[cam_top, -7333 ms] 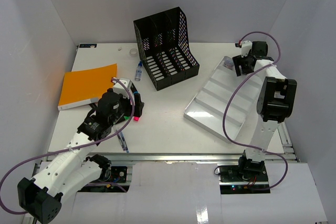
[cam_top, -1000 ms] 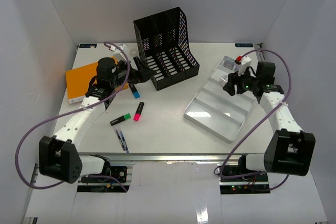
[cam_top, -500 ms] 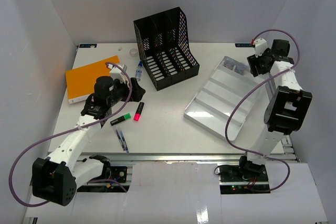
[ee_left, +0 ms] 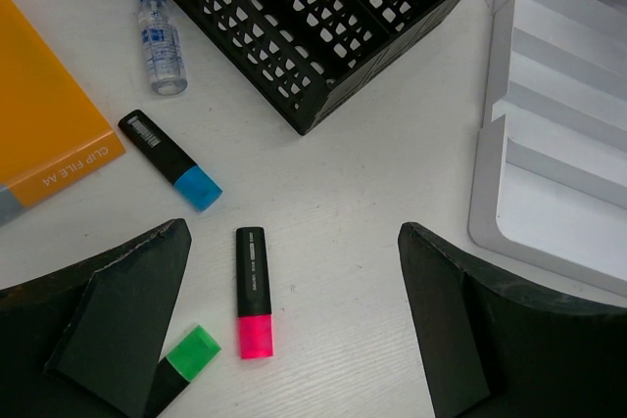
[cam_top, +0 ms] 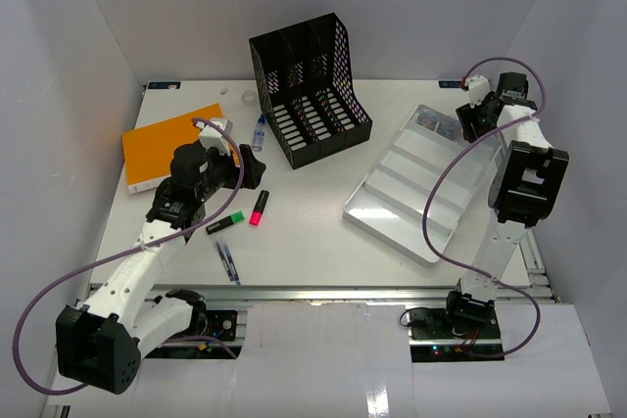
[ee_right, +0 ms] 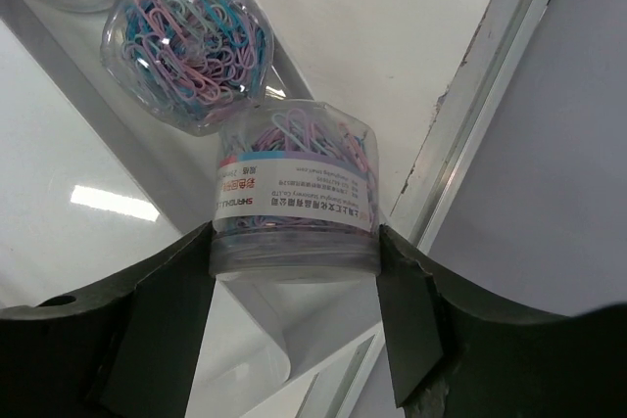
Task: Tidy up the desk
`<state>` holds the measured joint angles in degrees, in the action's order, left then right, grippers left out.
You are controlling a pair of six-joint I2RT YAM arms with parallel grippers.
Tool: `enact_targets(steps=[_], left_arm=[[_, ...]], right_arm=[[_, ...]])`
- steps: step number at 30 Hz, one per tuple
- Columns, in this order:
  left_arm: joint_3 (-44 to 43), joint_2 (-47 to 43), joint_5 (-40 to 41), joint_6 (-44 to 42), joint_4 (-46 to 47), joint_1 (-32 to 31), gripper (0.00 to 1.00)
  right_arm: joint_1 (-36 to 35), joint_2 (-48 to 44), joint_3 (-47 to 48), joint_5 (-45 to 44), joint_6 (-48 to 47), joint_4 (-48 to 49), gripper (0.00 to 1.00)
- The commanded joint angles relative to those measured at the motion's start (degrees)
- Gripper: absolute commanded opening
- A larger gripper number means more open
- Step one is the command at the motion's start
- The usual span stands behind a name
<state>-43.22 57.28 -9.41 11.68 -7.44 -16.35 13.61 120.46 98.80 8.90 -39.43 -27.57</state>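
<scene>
The white desk [cam_top: 313,222] holds scattered stationery. My left gripper [cam_top: 250,168] is open and empty above it. In the left wrist view it [ee_left: 292,242] hangs over a pink highlighter [ee_left: 252,291], with a green highlighter [ee_left: 191,357] by its left finger and a blue highlighter [ee_left: 171,159] further off. My right gripper [cam_top: 470,116] is at the silver tray's [cam_top: 392,205] far right corner. It [ee_right: 294,242] is shut on a clear tub of pastel paper clips [ee_right: 294,183], beside two more tubs [ee_right: 191,46] in the tray.
A black file rack [cam_top: 309,80] stands at the back centre, a small spray bottle [cam_top: 259,131] left of it. An orange clip file [cam_top: 157,149] lies at the left. Pens [cam_top: 227,261] lie near the front rail. The pink [cam_top: 259,209] and green [cam_top: 226,222] highlighters lie between.
My left gripper has drawn back from the rack to above the highlighters. My right gripper has swung from over the tray's middle to its far right corner.
</scene>
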Motion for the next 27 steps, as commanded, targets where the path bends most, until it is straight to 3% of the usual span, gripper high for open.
enact_targets(steps=[1, 5, 13, 18, 22, 25, 27], left_arm=[[0.41, -0.45, 0.88, -0.95, -0.34, -0.21, 0.98], [0.41, 0.03, 0.53, -0.95, -0.30, -0.17, 0.98], [0.50, 0.46, 0.24, -1.13, -0.39, -0.17, 0.98], [0.59, 1.71, -1.07, -0.66, 0.15, 0.03, 0.98], [-0.02, 6.92, -4.53, 2.87, 2.14, 3.66, 0.98], [-1.06, 11.58, -13.24, 9.95, 5.76, 9.56, 0.92], [-2.11, 16.40, -17.72, 15.59, 9.74, 11.98, 0.89]], right_arm=[[-0.03, -0.10, 2.22, -0.33, -1.67, 2.61, 0.83], [0.28, -2.17, -0.72, 1.22, -3.02, 2.69, 0.91], [1.72, -9.17, -2.72, 8.30, -3.04, 0.38, 0.94], [0.51, -19.95, -7.89, 37.19, -13.10, -16.24, 0.94], [-10.00, -28.10, -19.50, 49.75, -23.22, -28.37, 0.94], [-20.62, -35.58, -30.20, 53.26, -19.61, -22.99, 0.94], [-25.10, -39.86, -34.54, 54.76, -12.00, -14.15, 0.94]])
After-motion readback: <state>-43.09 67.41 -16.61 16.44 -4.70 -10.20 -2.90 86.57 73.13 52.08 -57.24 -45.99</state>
